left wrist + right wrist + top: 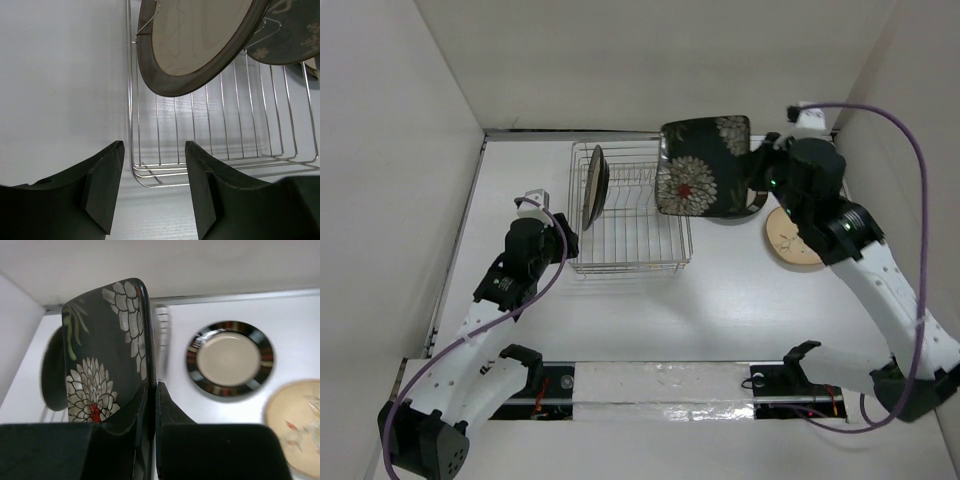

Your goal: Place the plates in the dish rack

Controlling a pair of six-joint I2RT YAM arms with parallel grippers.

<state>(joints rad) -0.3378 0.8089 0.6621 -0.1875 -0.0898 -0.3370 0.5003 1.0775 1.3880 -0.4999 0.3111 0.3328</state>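
The right gripper [152, 388] is pinching the black square plate [705, 165] by its edge, its fingers [172, 415] pressing on both faces, and is holding it tilted in the air over the far right corner of the dish rack [632, 266]. The rack is sitting on the white table [720, 320], toward the far edge and a little left of centre. A brown-rimmed round plate [593, 187] is standing on edge among the prongs at the rack's left end.

The left gripper [153, 149] is hovering just beside the rack's left side, its jaws spread apart with nothing between them. Its wrist camera is looking along the rack's wire floor, with the standing plate above.

The dark-rimmed cream plate [230, 358] is lying flat on the table toward the far right corner, largely hidden under the held black square plate in the overhead view. The cream plate with floral marks [792, 240] is lying flat just beside it, nearer the table's front edge
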